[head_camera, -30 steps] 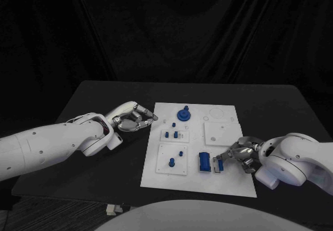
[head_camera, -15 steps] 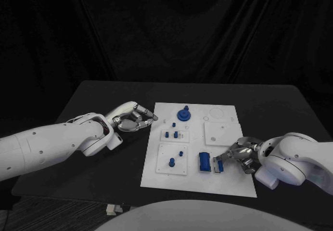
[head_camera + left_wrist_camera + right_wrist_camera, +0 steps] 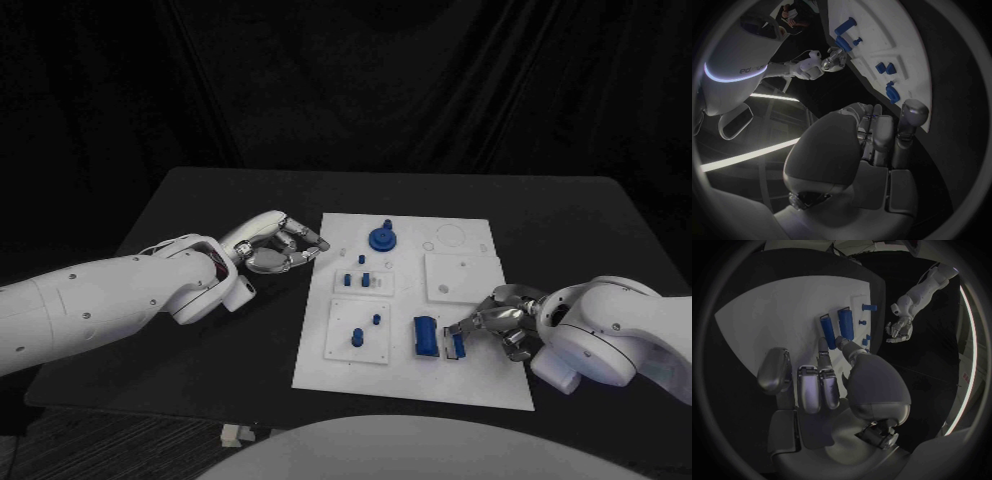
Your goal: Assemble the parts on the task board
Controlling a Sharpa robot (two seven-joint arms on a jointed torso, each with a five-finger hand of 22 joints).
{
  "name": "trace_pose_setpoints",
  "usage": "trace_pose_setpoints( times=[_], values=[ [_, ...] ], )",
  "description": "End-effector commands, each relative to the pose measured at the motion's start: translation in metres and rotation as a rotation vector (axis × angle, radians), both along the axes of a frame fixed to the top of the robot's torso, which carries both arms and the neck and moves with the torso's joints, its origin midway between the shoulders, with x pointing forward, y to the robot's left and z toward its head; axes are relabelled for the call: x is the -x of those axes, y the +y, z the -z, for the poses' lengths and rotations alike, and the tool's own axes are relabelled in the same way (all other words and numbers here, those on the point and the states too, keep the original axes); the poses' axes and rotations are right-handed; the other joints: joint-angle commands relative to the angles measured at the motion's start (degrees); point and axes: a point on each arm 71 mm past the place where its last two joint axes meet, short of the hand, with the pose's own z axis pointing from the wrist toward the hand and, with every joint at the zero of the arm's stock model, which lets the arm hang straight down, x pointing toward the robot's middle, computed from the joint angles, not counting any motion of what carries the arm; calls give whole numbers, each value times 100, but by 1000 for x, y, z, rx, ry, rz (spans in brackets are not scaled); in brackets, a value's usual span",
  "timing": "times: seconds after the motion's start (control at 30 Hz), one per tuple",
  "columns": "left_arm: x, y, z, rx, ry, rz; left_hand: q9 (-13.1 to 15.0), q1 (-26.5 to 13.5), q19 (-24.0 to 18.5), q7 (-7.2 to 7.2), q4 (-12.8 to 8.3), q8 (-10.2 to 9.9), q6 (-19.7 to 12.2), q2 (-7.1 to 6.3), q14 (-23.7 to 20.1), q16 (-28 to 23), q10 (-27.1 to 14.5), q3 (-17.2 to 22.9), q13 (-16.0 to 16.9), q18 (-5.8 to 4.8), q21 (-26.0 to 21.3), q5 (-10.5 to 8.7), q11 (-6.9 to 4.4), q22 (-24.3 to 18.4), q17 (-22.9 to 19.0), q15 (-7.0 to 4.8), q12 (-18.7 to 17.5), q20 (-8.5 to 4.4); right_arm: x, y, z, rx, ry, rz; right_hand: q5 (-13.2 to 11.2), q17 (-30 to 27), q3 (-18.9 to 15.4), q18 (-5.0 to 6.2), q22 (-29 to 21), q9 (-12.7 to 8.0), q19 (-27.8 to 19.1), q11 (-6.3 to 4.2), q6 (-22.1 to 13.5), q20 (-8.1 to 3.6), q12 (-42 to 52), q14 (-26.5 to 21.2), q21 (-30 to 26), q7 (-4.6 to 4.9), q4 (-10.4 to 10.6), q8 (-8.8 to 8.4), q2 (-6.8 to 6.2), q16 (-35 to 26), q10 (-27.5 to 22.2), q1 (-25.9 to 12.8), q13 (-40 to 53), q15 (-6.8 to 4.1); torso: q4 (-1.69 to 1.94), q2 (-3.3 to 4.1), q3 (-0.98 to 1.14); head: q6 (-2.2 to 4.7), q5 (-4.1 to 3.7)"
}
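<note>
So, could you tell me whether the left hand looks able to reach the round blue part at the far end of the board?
Probably yes: the left hand sits beside the board's edge, with bare white surface between it and the round blue part.

Task board (image 3: 411, 375) mid-table, left hand (image 3: 277, 243) beside its left edge, right hand (image 3: 498, 322) over its right edge

White task board (image 3: 410, 385) on black table (image 3: 577, 215)
</note>
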Motion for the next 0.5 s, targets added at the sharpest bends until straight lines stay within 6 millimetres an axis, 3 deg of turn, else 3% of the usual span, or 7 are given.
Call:
trace_pose_setpoints(
  times=[0.03,0.5],
  values=[
    [1,-2,0,12,2,13,6,9,-46,31,-1,25,0,43,-36,-33,25,43,3,46,-14,36,0,568,-5,-10,12,-5,1,0,1,18,0,-19,-33,567,-18,78,868,4,0,0,-49,25,20,448,-37,-10,32,33,-4,-1,596,-49,1510,-28,2,-2,1,0,4],
    [1,-3,0,12,5,16,6,9,-46,31,-1,25,0,43,-36,-33,25,43,3,46,-14,36,0,568,-5,-10,12,-5,0,1,1,31,-15,-30,-349,557,-84,80,864,16,-4,0,-60,29,20,446,-46,-11,131,49,-3,-5,596,-207,1510,-26,0,-1,1,0,22]
  ],
)
